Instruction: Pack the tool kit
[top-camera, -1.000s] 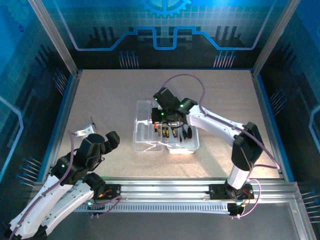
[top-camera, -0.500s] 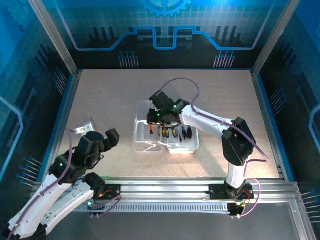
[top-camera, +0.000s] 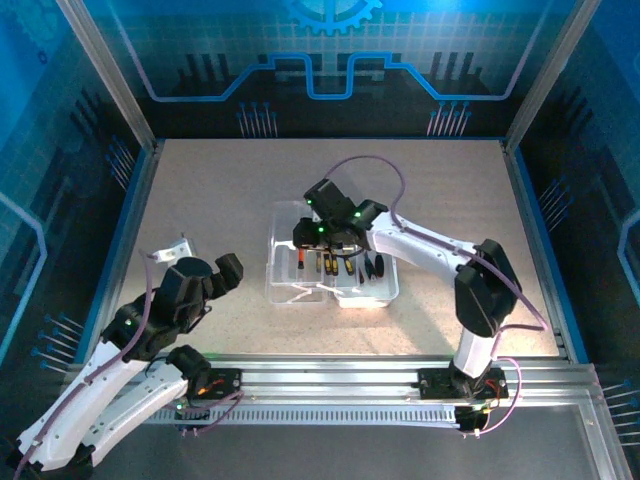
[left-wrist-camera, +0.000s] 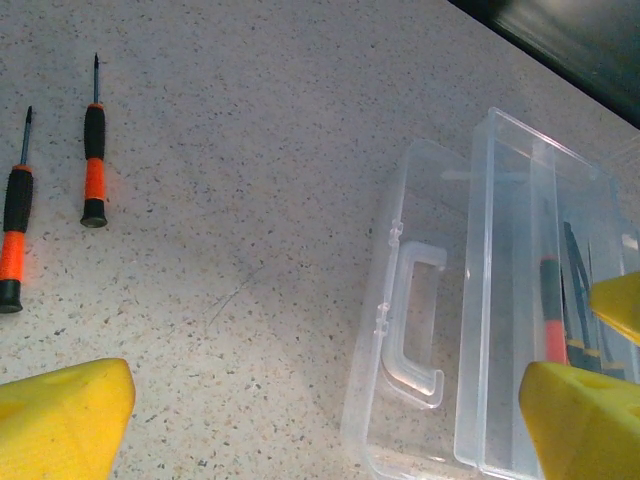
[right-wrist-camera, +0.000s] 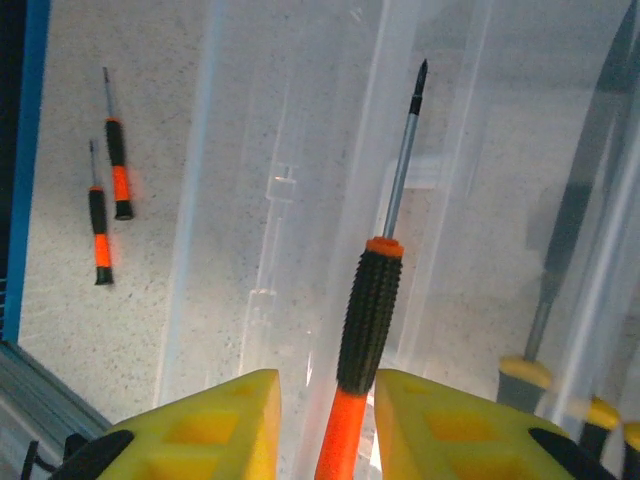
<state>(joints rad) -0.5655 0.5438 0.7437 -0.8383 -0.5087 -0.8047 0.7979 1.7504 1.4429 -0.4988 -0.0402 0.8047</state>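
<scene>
The tool kit's clear case (top-camera: 372, 290) lies open mid-table, its lid (left-wrist-camera: 400, 330) with the handle folded out flat. My right gripper (top-camera: 318, 243) hovers over the case. Its jaws (right-wrist-camera: 325, 425) stand open, slightly apart around a black-and-orange screwdriver (right-wrist-camera: 370, 310) lying in the case, with a gap at the left pad. Several more screwdrivers (top-camera: 345, 263) lie in the tray. Two black-and-orange screwdrivers (left-wrist-camera: 93, 150) (left-wrist-camera: 14, 225) lie loose on the table left of the case. My left gripper (left-wrist-camera: 320, 430) is wide open above the table beside the lid, holding nothing.
The speckled tabletop (top-camera: 220, 190) is fenced by blue walls and metal posts. An aluminium rail (top-camera: 330, 375) carrying the arm bases runs along the near edge. The right arm (top-camera: 430, 245) stretches across the table's right half.
The right jaws have parted from shut, loosening off the screwdriver inside the case. The left arm has shifted slightly, its gripper still wide open.
</scene>
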